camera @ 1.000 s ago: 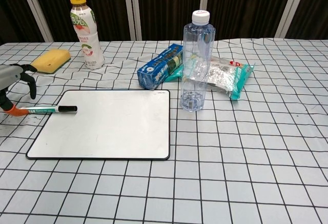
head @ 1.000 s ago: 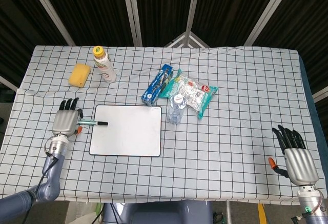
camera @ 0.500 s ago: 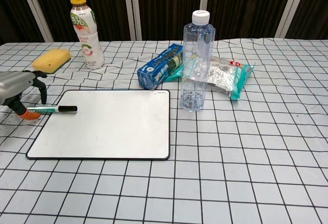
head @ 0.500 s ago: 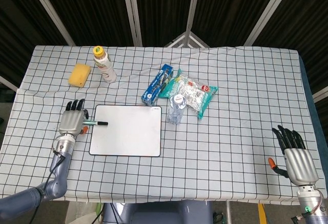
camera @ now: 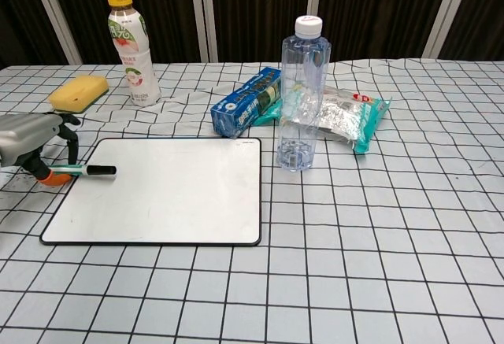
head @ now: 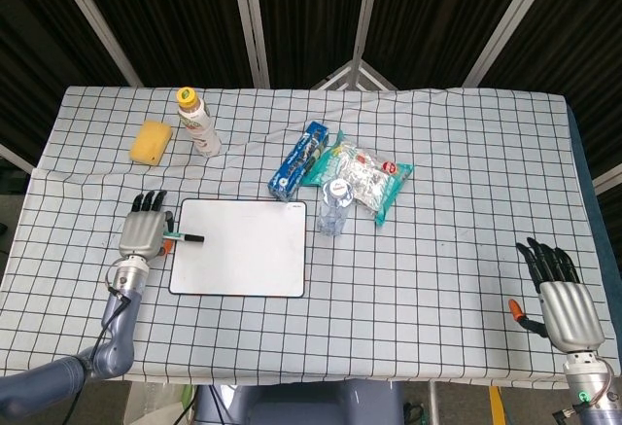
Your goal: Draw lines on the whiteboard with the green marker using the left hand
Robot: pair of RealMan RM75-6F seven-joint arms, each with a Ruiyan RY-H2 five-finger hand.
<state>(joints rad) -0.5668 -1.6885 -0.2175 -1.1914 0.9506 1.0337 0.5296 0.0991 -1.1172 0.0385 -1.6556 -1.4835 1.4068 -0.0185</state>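
A blank whiteboard (head: 243,255) (camera: 169,198) lies flat at the table's front left. The green marker (head: 183,237) (camera: 83,171), black cap pointing right, lies across the board's upper left edge. My left hand (head: 144,231) (camera: 30,138) is down at the table, closing around the marker's tail end; in the chest view one finger hangs just behind the marker and the orange thumb tip sits beside its tail, with no grip visible. My right hand (head: 559,294) rests open near the front right edge, far from the board, and is outside the chest view.
A yellow sponge (head: 152,142) (camera: 77,92) and a drink bottle (head: 198,123) (camera: 132,49) stand behind the board. A blue box (head: 299,160) (camera: 248,101), a clear water bottle (head: 334,206) (camera: 302,96) and a snack bag (head: 367,177) (camera: 350,116) sit to its right.
My left hand has slid right, from left of the marker's tail to around it. The marker has barely shifted. The right hand has stayed still.
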